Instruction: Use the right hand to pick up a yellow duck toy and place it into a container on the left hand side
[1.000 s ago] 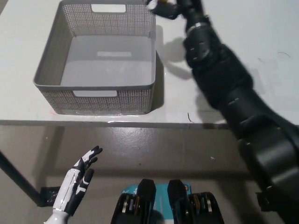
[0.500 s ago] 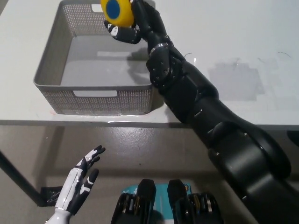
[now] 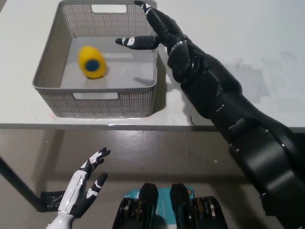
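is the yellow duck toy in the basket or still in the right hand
In the basket. The yellow duck toy lies on the floor of the grey basket, and the right hand above it is open, holding nothing.

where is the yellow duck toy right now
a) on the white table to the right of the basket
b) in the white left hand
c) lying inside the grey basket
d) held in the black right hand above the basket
c: the yellow duck toy lies on the floor of the grey basket, while the right hand is open over the basket's right edge and holds nothing.
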